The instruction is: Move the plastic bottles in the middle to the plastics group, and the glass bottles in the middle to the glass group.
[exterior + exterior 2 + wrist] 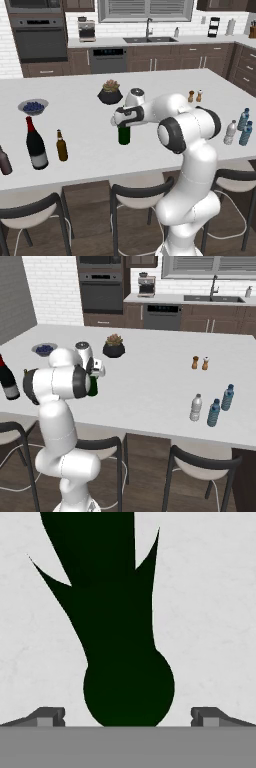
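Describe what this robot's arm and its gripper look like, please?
The arm is glossy white, built of rounded, bulging segments with dark grey rings at the joints. No loose cables or markings show. The gripper ends in two small dark grey finger tips with stepped, blocky ends.

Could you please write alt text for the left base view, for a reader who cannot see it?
A white robot arm holds its open gripper over a dark green wine bottle on a white kitchen island. A black wine bottle stands left; three small plastic bottles stand right.

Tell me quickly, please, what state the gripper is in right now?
Gripper: open, holding nothing, jaws spread on either side of the dark green wine bottle, seen from above.
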